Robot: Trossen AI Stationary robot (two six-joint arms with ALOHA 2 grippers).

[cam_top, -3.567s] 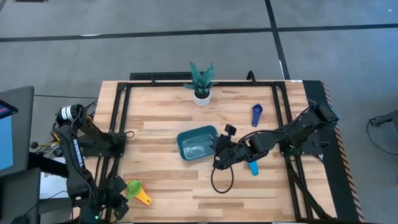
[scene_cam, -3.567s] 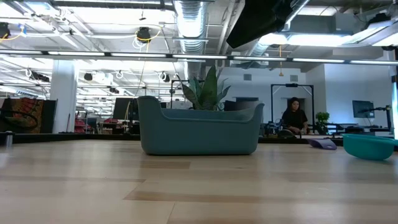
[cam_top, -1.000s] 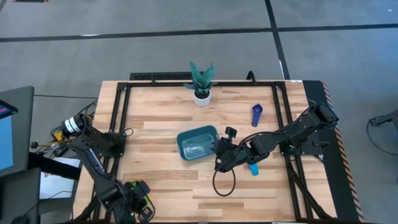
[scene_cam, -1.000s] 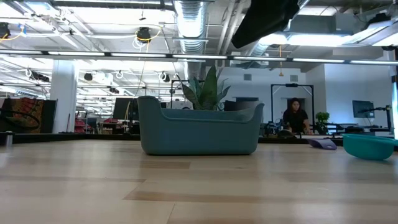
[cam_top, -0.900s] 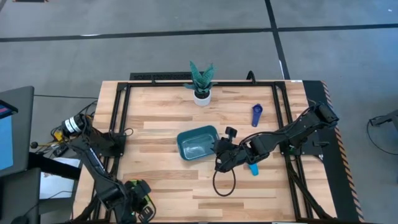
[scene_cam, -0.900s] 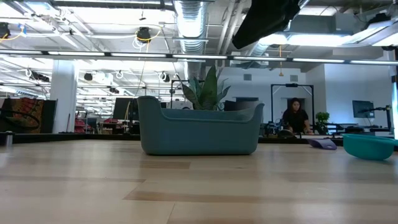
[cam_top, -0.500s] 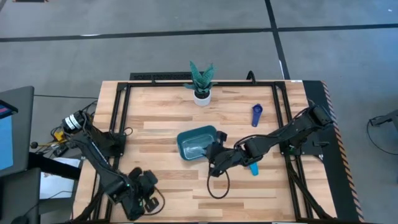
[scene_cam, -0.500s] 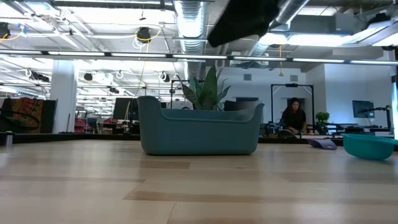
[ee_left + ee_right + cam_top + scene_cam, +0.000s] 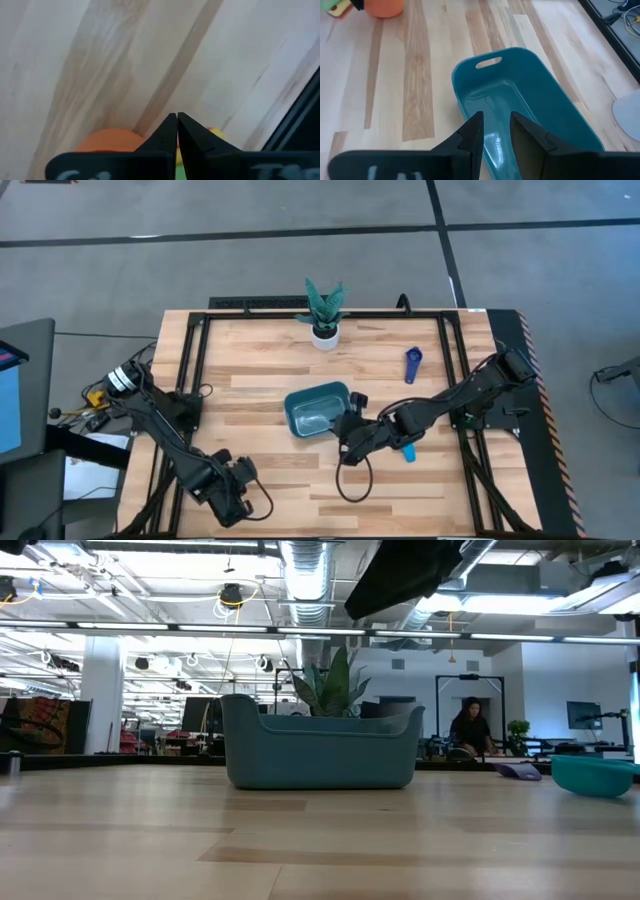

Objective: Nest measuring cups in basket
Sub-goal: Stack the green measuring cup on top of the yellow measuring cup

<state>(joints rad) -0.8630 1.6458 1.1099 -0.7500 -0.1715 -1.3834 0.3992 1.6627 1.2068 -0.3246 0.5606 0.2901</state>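
Observation:
My left gripper (image 9: pixel 238 502) is near the table's front left and points steeply down, shut on a group of measuring cups hidden beneath it in the high view. In the left wrist view an orange cup (image 9: pixel 112 140) and a yellow one (image 9: pixel 216 133) flank its tips (image 9: pixel 177 125). The teal basket (image 9: pixel 300 418) stands mid-table with nothing in it. My right gripper (image 9: pixel 496 130) hovers open over the basket's right end. A dark blue cup (image 9: pixel 413 363) and a light blue cup (image 9: pixel 407 452) lie on the table to the right. My left gripper comes from above, tilted. Its shut fingers (image 9: pixel 357 4) stand between the orange bowl (image 9: pixel 384 6) and the yellow and green handles (image 9: pixel 335 7). The fingers hide the place of contact, so the pinched part cannot be told. I cannot tell whether the cups are lifted.
A white pot with a green plant (image 9: pixel 323 320) stands at the far edge behind the basket. Black frame rails (image 9: pixel 195 370) run along the table's left and right sides. Bare wood lies between the left gripper and the basket.
My left gripper has travelled along the near edge toward the table's right and rolled about its own axis, staying shut, and the cups have gone with it. My right gripper has shifted a little toward the basket and tipped further down. The basket has kept still.

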